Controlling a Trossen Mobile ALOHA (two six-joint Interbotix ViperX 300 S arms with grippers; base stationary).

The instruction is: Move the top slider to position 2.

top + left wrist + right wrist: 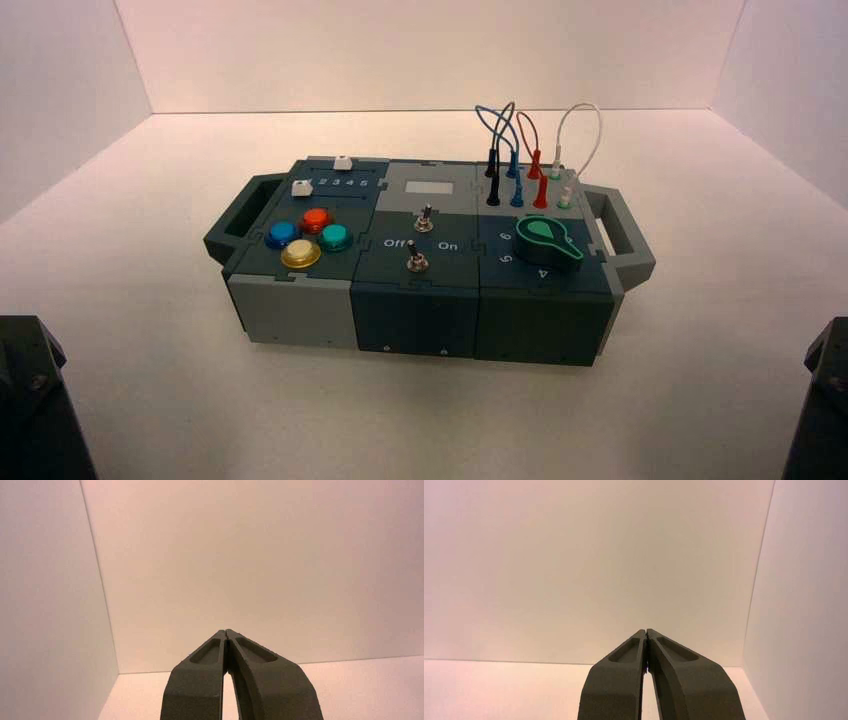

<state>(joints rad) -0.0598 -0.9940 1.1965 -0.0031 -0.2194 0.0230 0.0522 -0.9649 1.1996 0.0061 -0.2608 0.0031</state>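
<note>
At the box's (300,300) back edge, top slider (343,162) untouched; left end effector (226,631) and right end effector (645,630) pressed together.

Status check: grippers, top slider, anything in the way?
Left gripper and right gripper shut, parked, facing the back wall. Top slider untouched at the box's back edge. Nothing blocking.

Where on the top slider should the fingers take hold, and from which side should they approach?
Probably on the top slider's small white square cap, coming down from above with fingers opened first. The cap stands proud at the panel's back edge, with nothing above it. The left gripper is likely nearer; it and the right gripper are parked, fingertips touching.
</note>
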